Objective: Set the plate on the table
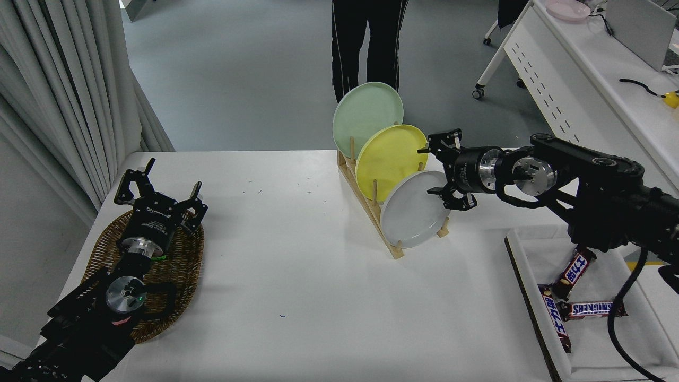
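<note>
My left pincer sits parked near the bench's left edge, fingers spread wide, nothing between them. It hangs over a brown wicker tray lying by that edge.

White table, matte, mostly bare through the middle.

Near the far edge, centre: a wooden rack running diagonally from the far edge toward the near right. Three plates stand on edge in it, leaning. Farthest back, the pale green plate. In front of it, the yellow plate. Nearest slot, the light grey plate, tilted, its face turned toward me, lower rim resting in the rack.

My right pincer comes in from the right edge, arm stretched leftward. Fingers open, one above and one below, right at the upper right rim of the grey plate. Whether either finger touches the rim, I cannot tell. Nothing gripped.

Near right corner: a white bin with three candy bars inside.

Beyond the far edge, a person's legs in dark trousers.
</note>
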